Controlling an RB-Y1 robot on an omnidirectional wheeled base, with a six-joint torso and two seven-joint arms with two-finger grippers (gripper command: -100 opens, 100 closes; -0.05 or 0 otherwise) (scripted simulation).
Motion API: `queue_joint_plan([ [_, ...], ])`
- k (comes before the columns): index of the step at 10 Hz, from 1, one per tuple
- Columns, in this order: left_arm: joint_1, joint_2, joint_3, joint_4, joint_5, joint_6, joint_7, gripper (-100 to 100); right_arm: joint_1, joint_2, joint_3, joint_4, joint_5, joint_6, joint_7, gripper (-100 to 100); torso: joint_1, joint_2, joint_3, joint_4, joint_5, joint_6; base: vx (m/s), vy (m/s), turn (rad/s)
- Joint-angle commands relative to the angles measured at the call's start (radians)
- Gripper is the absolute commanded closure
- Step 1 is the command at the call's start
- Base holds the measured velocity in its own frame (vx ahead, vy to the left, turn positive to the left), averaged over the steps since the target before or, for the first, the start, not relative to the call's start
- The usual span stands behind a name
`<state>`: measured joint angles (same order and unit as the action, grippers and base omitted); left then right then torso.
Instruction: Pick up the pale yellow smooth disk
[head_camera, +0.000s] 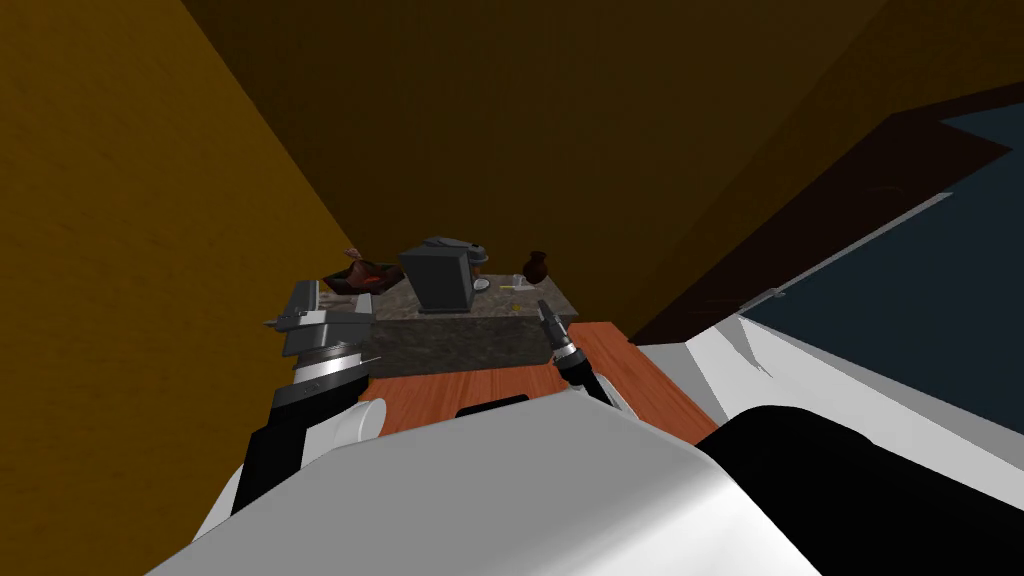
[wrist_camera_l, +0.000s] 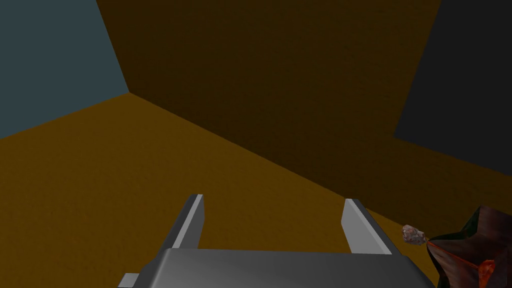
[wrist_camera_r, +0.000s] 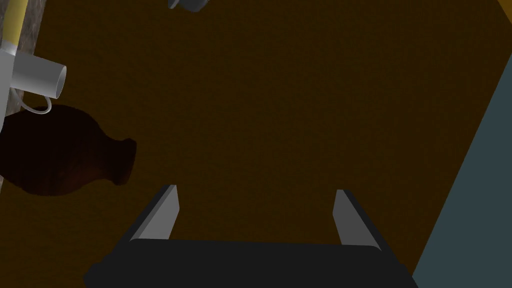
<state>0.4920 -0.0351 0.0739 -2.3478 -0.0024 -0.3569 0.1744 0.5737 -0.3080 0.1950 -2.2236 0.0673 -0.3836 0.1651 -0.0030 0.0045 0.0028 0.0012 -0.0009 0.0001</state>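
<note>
Dark stone top (head_camera: 450, 340) carries a grey box (head_camera: 438, 278), a brown vase (head_camera: 537, 265) and, between them, what I take for the disk (head_camera: 482, 284), lying flat near the front edge, a clear gap from the box. The right gripper (wrist_camera_r: 256, 190) is nearer, fingers wide, pointing past the vase. Tip it down over the disk, clear of the box. The left gripper (wrist_camera_l: 274, 199) is also wide.
</note>
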Motion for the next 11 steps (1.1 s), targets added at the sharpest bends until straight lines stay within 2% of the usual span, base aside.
queue_joint_plan([
  [1,0.000,0.000,0.000,0.000,0.000,0.000,0.000,0,0.018,-0.050,0.024,0.008,0.016,0.006,0.002,-100,0.000,0.000,0.000,0.000,0.000,0.000,-0.059,-0.041,0.052],
  [2,0.000,0.000,0.000,0.000,0.000,0.000,0.000,0,0.038,-0.084,0.048,0.023,0.033,0.002,0.006,-100,0.000,0.000,0.000,0.000,0.000,0.000,-0.086,-0.094,0.108],
  [3,0.000,0.000,0.000,0.000,0.000,0.000,0.000,0,0.038,-0.103,0.048,0.023,0.033,0.002,0.006,-100,-0.003,0.001,0.000,0.000,0.000,0.000,-0.075,-0.093,0.043],
  [4,0.000,0.000,0.000,0.000,0.000,0.000,0.000,0,0.058,-0.134,0.071,0.043,0.051,-0.002,0.011,-100,-0.003,0.000,0.000,0.000,-0.001,0.000,-0.077,-0.063,0.081],
  [5,0.000,0.000,0.000,0.000,0.000,0.000,0.000,0,0.058,-0.153,0.071,0.043,0.051,-0.002,0.011,-100,-0.002,0.001,0.000,0.000,0.000,0.000,-0.063,-0.038,0.043],
  [6,0.000,0.000,0.000,0.000,0.000,0.000,0.000,0,0.078,-0.187,0.093,0.066,0.069,-0.007,0.015,-100,0.000,0.000,0.000,0.000,0.000,0.000,-0.060,-0.036,0.110],
  [7,0.000,0.000,0.000,0.000,0.000,0.000,0.000,0,0.078,-0.206,0.093,0.066,0.069,-0.007,0.015,-100,0.000,-0.001,0.000,0.000,0.000,0.000,-0.048,-0.034,0.045],
  [8,0.000,0.000,0.000,0.000,0.000,0.000,0.000,0,0.099,-0.245,0.114,0.094,0.089,-0.014,0.021,-100,0.000,-0.002,-0.001,0.000,0.000,0.000,-0.050,-0.027,0.085],
  [11,0.000,0.000,0.000,0.000,0.000,0.000,0.000,0,0.119,-0.319,0.134,0.124,0.108,-0.021,0.026,-100,0.002,-0.001,-0.001,0.000,0.001,0.000,-0.050,-0.006,0.095],
])
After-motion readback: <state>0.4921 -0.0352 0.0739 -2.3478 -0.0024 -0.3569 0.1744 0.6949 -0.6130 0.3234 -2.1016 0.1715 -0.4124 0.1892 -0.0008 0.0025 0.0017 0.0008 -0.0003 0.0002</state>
